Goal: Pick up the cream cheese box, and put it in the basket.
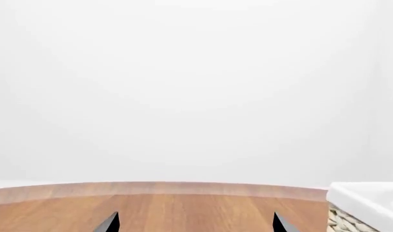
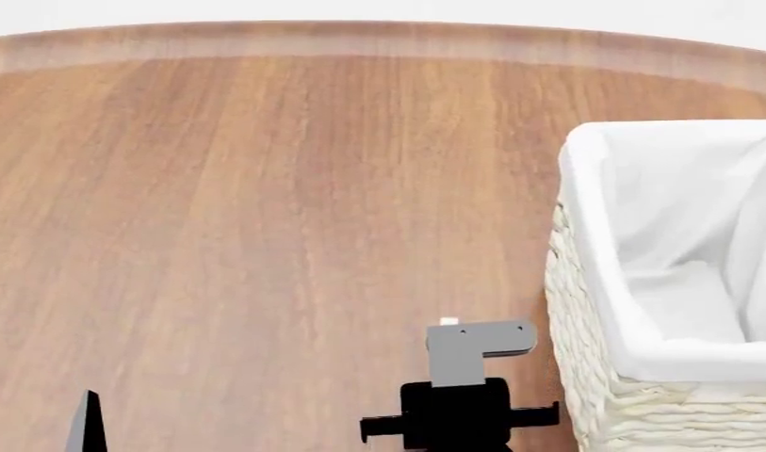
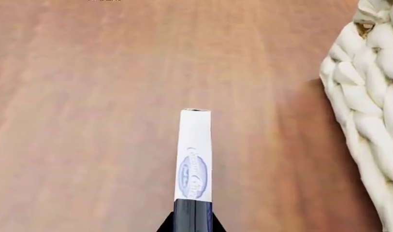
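The right gripper (image 3: 192,215) was clamped on the cream cheese box (image 3: 194,154), held edge-on above the wooden table (image 2: 232,235), just beside the wicker wall of the basket (image 2: 581,282) and outside it. The left gripper (image 1: 195,223) stood spread wide over bare table, nothing between its fingertips (image 1: 109,223).

The thin white cream cheese box (image 3: 194,154), blue-printed, is held edge-on above the wood beside the liner-rimmed wicker basket (image 2: 571,311).
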Motion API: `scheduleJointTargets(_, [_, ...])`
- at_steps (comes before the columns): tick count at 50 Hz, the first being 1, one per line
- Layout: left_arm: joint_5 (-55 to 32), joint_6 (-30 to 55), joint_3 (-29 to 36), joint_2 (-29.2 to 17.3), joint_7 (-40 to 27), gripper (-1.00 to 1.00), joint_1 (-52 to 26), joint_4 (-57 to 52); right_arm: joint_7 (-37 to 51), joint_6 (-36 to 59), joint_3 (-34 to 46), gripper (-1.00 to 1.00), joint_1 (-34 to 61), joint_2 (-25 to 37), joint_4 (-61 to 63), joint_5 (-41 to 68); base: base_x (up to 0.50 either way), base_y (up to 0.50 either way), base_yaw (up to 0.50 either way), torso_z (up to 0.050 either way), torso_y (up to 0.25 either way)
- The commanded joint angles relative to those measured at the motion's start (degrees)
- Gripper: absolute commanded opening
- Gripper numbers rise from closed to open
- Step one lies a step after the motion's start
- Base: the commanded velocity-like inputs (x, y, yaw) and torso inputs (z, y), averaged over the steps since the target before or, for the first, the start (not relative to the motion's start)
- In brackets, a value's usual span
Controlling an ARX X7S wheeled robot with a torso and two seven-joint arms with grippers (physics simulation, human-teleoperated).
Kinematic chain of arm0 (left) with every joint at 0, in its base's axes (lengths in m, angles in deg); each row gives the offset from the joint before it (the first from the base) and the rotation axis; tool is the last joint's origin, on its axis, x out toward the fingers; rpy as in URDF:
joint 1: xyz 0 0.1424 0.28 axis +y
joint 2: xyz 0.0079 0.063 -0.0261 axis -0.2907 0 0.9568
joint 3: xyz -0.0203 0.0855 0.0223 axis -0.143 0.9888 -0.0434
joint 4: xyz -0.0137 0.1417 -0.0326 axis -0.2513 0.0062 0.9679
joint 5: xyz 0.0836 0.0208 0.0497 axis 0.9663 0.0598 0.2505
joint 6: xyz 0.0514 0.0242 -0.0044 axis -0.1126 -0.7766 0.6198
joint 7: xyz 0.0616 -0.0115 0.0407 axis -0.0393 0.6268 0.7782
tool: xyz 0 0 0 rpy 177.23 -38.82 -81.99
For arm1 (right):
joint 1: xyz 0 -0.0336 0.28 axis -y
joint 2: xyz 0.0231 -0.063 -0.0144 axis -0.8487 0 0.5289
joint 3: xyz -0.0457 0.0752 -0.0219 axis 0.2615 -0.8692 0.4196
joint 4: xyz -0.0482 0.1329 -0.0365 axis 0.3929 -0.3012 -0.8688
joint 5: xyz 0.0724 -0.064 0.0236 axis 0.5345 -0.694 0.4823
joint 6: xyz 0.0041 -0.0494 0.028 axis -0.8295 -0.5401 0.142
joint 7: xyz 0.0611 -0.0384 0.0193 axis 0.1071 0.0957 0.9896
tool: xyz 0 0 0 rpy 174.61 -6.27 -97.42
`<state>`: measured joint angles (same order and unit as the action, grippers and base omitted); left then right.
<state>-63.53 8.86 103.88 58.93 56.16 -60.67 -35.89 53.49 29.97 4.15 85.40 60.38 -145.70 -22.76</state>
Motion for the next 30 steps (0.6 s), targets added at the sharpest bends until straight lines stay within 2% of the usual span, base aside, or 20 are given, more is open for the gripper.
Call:
scheduleJointTargets(1, [0.0,-0.4,0.1,-0.1,-0.2,1.00,0.0,0.2,-0.1,0.2,-0.7,-1.00,-0.4,0.0,-0.3,-0.9,0.00,0.00,0.00,0.000,0.000])
scheduleJointTargets(8, [0.0,-0.4,0.2,-0.3,-0.3,1.00,0.0,0.1,-0.1,0.3,-1.7,-1.00,-0.4,0.0,-0.3,-2.0,0.00,0.00,0.00,0.000,0.000])
scheduleJointTargets(14, [-0.2,-0.4,0.4,-0.4,-0.3,1.00,0.0,0.2,-0.2,-1.0,0.8,-1.00,0.9,0.0,-0.3,0.5,0.00,0.00,0.00,0.000,0.000])
scheduleJointTargets(19, [-0.2,-0.4,0.5,-0.5,-0.3,1.00,-0.1,0.4,-0.1,-4.3,7.7,-1.00,3.5,0.0,-0.2,5.8,0.00,0.00,0.00,0.000,0.000])
scheduleJointTargets(30, [-0.4,0.2,0.8,-0.7,-0.4,1.00,-0.3,0.2,1.9,-7.5,16.6,-1.00,8.0,0.0,1.3,13.2,0.00,0.00,0.00,0.000,0.000])
